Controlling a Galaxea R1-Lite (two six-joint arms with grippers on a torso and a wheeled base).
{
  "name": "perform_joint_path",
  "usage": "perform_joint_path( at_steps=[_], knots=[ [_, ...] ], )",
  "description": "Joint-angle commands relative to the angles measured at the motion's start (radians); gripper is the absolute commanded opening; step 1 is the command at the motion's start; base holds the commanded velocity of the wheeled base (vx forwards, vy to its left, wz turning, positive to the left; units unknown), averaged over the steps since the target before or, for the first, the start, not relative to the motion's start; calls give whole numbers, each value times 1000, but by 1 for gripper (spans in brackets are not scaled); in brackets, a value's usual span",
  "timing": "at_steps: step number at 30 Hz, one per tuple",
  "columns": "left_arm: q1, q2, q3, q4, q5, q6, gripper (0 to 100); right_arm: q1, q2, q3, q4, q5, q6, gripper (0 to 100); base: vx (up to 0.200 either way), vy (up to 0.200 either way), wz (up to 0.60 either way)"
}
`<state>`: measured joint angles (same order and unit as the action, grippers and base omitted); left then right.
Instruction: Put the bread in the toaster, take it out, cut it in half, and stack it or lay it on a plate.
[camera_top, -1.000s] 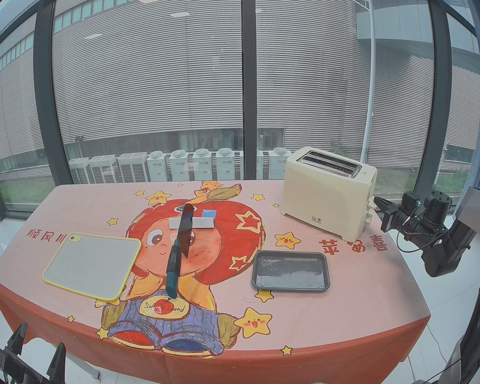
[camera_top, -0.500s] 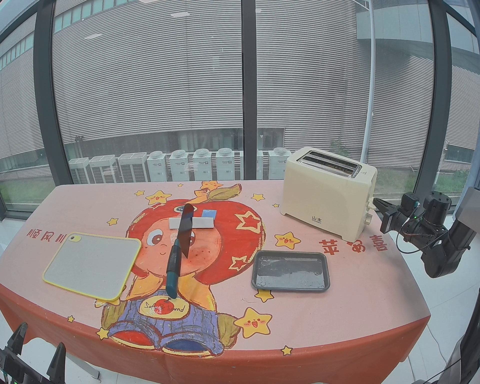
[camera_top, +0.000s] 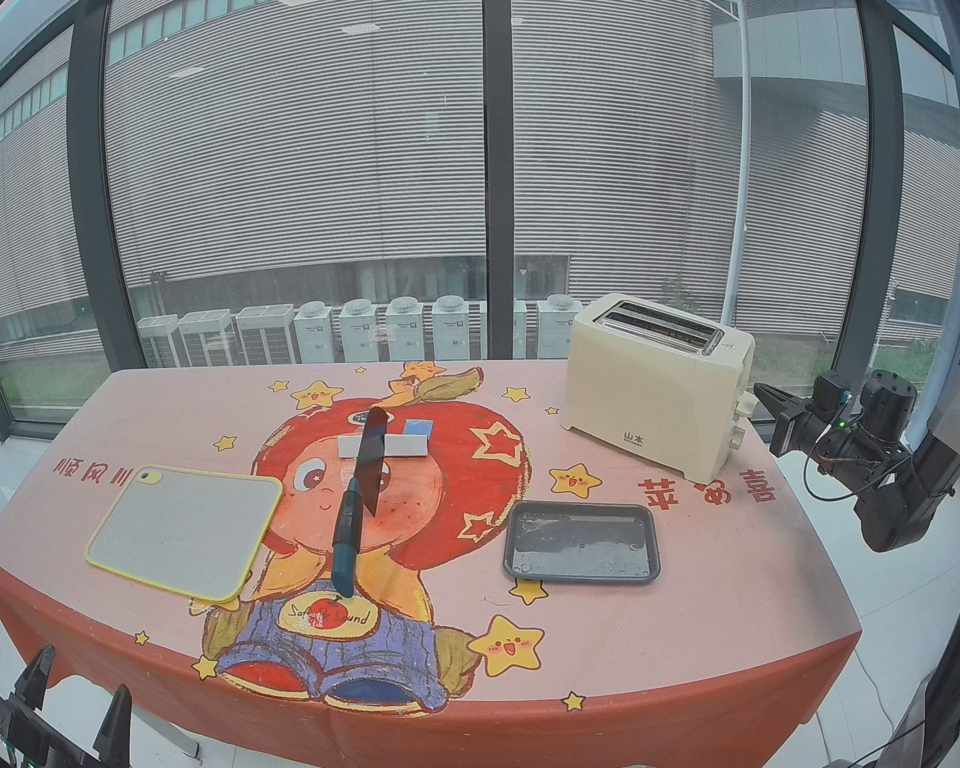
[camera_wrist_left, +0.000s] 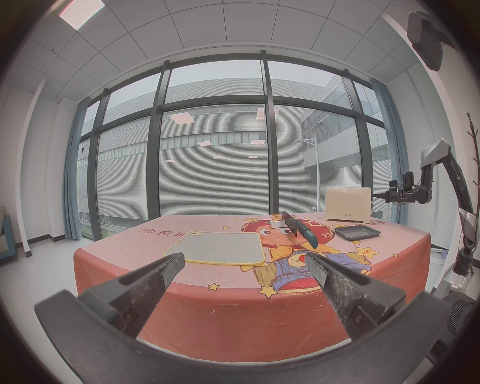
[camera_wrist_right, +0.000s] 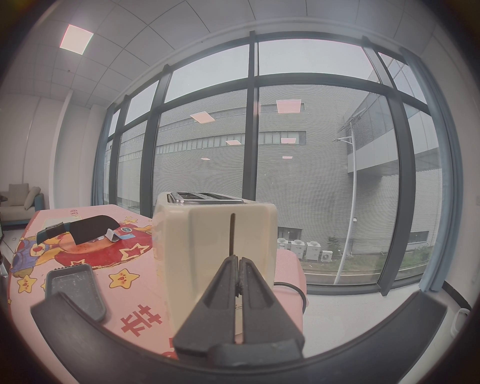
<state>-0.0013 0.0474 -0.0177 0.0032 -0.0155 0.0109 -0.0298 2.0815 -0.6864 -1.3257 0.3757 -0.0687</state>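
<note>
The cream toaster (camera_top: 655, 380) stands at the back right of the table, its top slots dark. My right gripper (camera_top: 762, 392) hovers just off the toaster's right end, at the height of the lever knob (camera_top: 745, 402). In the right wrist view this gripper (camera_wrist_right: 239, 262) is shut with nothing in it, pointing at the lever slot (camera_wrist_right: 231, 232) of the toaster (camera_wrist_right: 200, 245). My left gripper (camera_wrist_left: 245, 262) is open and empty, low in front of the table's near left corner. A dark rectangular tray (camera_top: 581, 541) lies in front of the toaster.
A yellow-rimmed cutting board (camera_top: 185, 530) lies at the left of the table. A black knife with a blue handle (camera_top: 358, 495) leans on a small white holder (camera_top: 385, 445) at the centre. Windows stand close behind the table.
My right gripper has risen a little and drawn slightly back from the toaster's end. The left arm and the things on the table have not moved.
</note>
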Motion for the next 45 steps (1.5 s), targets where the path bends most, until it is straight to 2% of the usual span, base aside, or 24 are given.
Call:
perform_joint_path(
  at_steps=[1, 18, 27, 45],
  knots=[
    [0, 2, 18, 0, 0, 0, 100, 2, -44, 18, -4, 2, 0, 0, 0, 0, 0],
    [0, 2, 18, 0, 0, 0, 100, 10, -132, 62, -3, 6, -2, 0, 0, 0, 0],
    [0, 2, 18, 0, 0, 0, 100, 24, -138, 108, -6, 6, -54, 0, 0, 0, 0],
    [0, 2, 18, 0, 0, 0, 100, 39, -159, 154, -7, 6, -71, 0, 0, 0, 0]
  ],
)
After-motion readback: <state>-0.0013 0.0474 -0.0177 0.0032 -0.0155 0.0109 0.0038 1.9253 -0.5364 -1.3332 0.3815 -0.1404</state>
